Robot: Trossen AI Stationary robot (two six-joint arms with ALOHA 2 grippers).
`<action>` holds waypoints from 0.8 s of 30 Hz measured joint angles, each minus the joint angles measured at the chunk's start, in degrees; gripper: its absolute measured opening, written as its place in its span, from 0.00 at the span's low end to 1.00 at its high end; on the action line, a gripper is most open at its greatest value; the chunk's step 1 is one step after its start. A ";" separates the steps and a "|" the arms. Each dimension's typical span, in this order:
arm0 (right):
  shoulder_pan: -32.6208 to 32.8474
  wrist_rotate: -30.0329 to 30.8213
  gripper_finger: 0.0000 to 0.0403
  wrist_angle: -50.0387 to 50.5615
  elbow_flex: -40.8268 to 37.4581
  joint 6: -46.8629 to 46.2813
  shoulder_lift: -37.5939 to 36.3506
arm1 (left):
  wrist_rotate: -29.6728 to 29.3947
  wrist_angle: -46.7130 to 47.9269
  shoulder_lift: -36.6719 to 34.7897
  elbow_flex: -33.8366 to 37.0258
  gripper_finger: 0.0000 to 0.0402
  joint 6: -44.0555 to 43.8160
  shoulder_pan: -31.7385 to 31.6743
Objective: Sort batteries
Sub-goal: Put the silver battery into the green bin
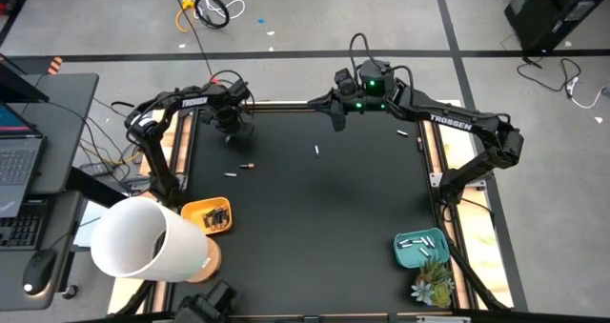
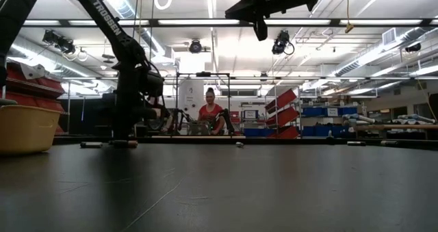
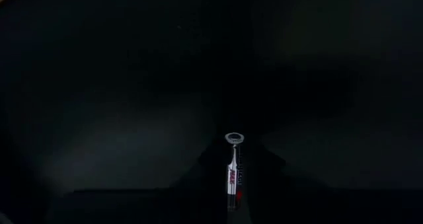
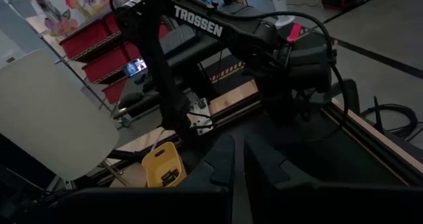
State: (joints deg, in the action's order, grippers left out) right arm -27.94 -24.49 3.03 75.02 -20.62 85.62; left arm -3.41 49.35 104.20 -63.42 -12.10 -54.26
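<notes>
Nearest to us in the high view, the teal tray (image 1: 423,249) holds several pale batteries, and the yellow tray (image 1: 207,215) on the opposite side holds dark ones; both sit well apart from either set of jaws.

Farther in, we see our left arm bent sharply at the elbow, its forearm running along the far-left part of the black table (image 1: 315,228), with the wrist turned down so the left gripper (image 1: 232,128) points at the mat. In the left wrist view its two dark fingers (image 3: 261,168) stand narrow, pinched on a white battery (image 3: 232,171) held upright between them, its ringed end showing above the fingertips. In the low view the gripper is down at the table surface. Two loose batteries lie just beyond those jaws toward the near side: a copper-ended battery (image 1: 247,165) and a pale battery (image 1: 230,175) near it.

Farther right, another battery (image 1: 317,151) lies below our right gripper (image 1: 338,121), apart from its jaws. The right arm reaches in from its elbow at the right edge, forearm level along the far rim, gripper hanging high above the table in the low view. Its fingers (image 4: 225,161) are pressed together with nothing between them.

A small battery (image 1: 403,132) lies off beside the right forearm.
</notes>
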 joint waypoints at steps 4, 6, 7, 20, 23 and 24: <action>0.00 0.00 0.06 0.01 0.00 0.00 0.00 | -0.01 0.05 0.00 0.04 0.08 0.82 0.00; 0.00 0.00 0.06 0.00 0.00 0.02 0.00 | 0.00 0.03 0.00 0.05 0.08 1.03 0.00; 0.00 0.00 0.06 0.00 0.00 0.02 0.00 | 0.06 0.01 0.00 0.07 0.08 1.05 0.00; -0.49 1.44 0.06 0.01 0.00 0.25 0.01 | 5.94 -4.22 -9.78 0.39 0.08 -0.35 0.47; -1.19 1.49 0.06 0.75 0.00 -0.11 0.02 | 10.21 -4.96 -13.39 0.31 0.08 -1.55 1.36; -1.53 1.48 0.06 1.49 0.00 -0.30 0.02 | 11.12 -5.41 -14.58 0.33 0.08 -2.16 1.82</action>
State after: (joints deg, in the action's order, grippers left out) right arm -29.47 -23.01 4.51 75.02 -20.92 85.64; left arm 7.71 43.94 89.62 -63.09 -14.26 -52.44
